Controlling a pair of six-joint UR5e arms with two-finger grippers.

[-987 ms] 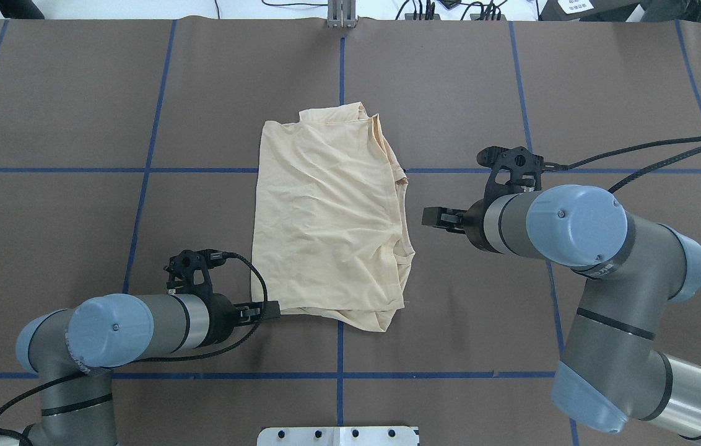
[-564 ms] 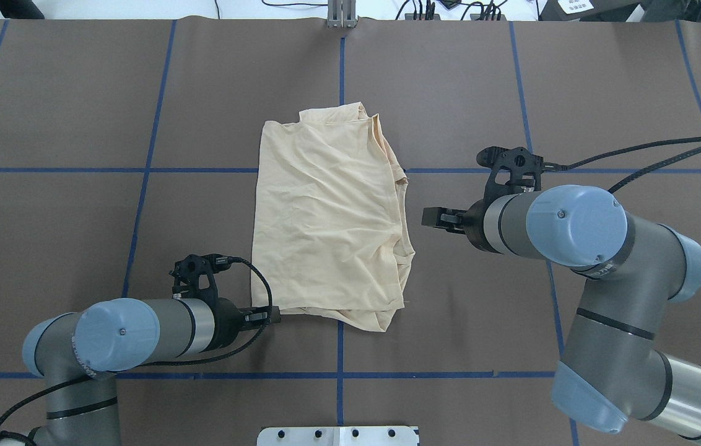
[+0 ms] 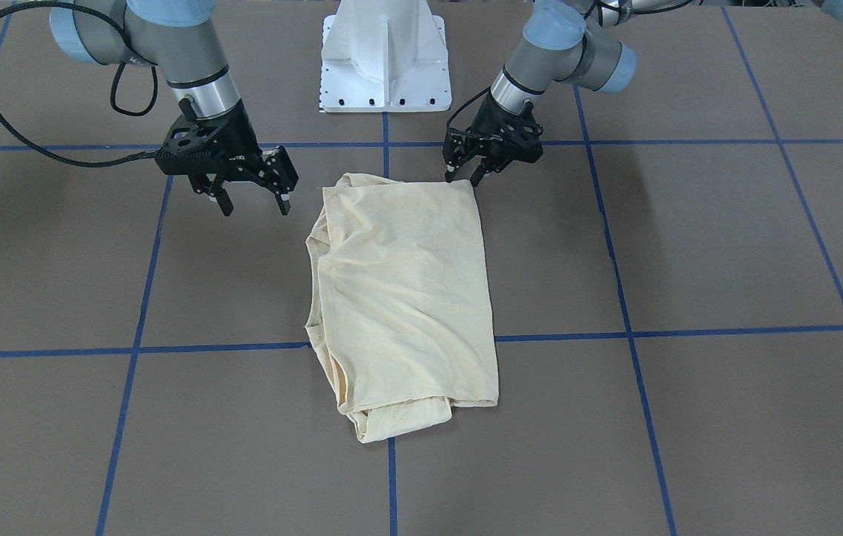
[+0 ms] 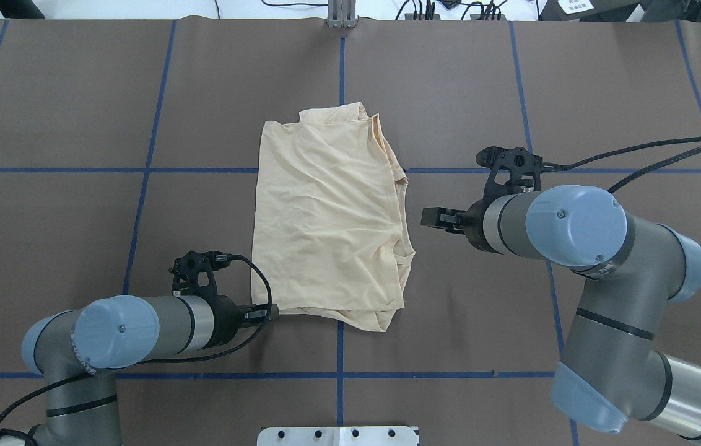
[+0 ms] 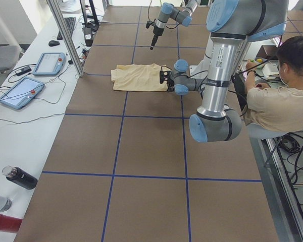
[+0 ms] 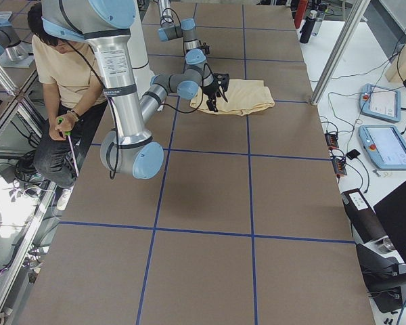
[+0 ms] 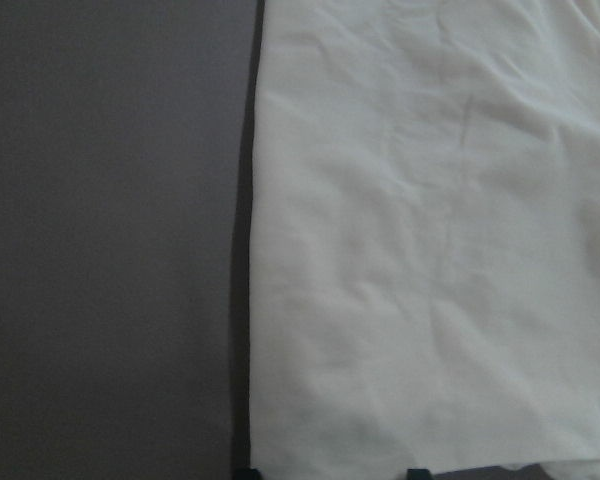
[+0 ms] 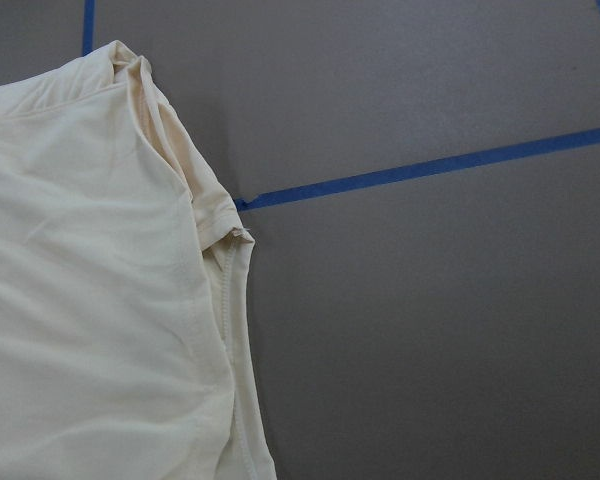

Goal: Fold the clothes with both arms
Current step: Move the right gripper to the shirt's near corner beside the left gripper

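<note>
The clothes are one cream-yellow shirt (image 4: 326,217), folded into a tall rectangle at the table's middle, plain side up (image 3: 406,298). My left gripper (image 4: 272,313) sits low at the shirt's near-left corner (image 3: 465,177) and is partly open. In the left wrist view the shirt's hem (image 7: 430,250) lies between its two fingertips at the bottom edge. My right gripper (image 4: 428,218) hangs open above the bare table just right of the shirt (image 3: 253,202), apart from the cloth. The right wrist view shows the shirt's folded sleeve edge (image 8: 80,300).
The brown table is marked with blue tape lines (image 4: 339,371). The white pedestal base (image 3: 384,59) stands at the robot's side. A seated person (image 5: 278,96) is beside the table. Tablets (image 5: 20,91) and bottles (image 5: 20,177) lie on a side bench.
My left arm stayed almost in place at the shirt's corner, and its gripper partly closed. The right arm and the shirt have not moved.
</note>
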